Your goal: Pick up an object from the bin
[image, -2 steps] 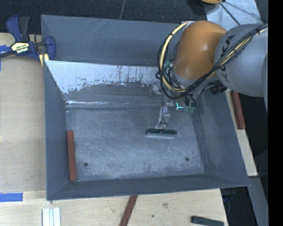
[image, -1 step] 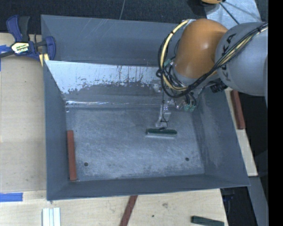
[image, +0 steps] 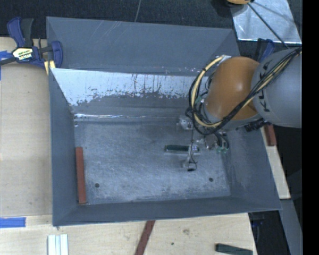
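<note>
**Where the pincer hangs low, one dark green piece lies beside it**

Although it is small against the grey floor, the dark green oblong piece (image: 175, 149) is easy to find: it lies flat, right of the middle of the bin (image: 143, 41), with its long side running left to right. Its right end points at the pincer (image: 192, 161), which hangs just beside it, low over the floor. Whether the two touch cannot be told, and nothing is seen gripped. Whether the pincer is set wide or narrow cannot be told either, for the metal parts there run together with the wrist above.

Over the pincer sits the rounded orange cover (image: 228, 92) of the wrist, with yellow and black cables (image: 196, 97) looping down its left side. Behind it the thick grey arm (image: 284, 94) comes in across the bin's right wall.

Well apart from all this, a red-brown bar (image: 81, 174) lies at the far left of the floor. It lies lengthwise along the foot of the left wall.

Counted, the bin holds two loose things: one green piece and one red-brown bar. They lie at opposite sides, with bare scuffed floor between them.
</note>
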`<state>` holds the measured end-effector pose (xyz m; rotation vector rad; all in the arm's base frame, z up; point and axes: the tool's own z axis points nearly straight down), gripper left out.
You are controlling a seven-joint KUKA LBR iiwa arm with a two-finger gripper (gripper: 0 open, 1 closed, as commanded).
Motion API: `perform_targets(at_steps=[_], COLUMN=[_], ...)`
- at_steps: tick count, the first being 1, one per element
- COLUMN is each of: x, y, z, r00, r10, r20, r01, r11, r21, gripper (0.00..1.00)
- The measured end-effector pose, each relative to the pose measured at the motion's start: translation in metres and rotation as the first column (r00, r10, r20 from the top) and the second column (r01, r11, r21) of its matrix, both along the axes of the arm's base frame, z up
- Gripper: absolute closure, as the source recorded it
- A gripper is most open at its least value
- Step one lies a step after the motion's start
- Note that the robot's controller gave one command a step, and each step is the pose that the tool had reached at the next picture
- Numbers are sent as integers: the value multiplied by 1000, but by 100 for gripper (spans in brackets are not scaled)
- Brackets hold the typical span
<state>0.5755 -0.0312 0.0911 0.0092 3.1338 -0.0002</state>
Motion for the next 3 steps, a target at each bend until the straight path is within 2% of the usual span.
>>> perform_targets(at_steps=[1,2,3], x=[8,8,14], y=[-11,-11,12], z=[-21,-21,157], r00=[992,992,995], r10=[130,129,98], r20=[-2,-2,4], r01=[-130,-129,-98], r11=[992,992,995], r21=[-1,-1,-2], gripper=[100,100,100])
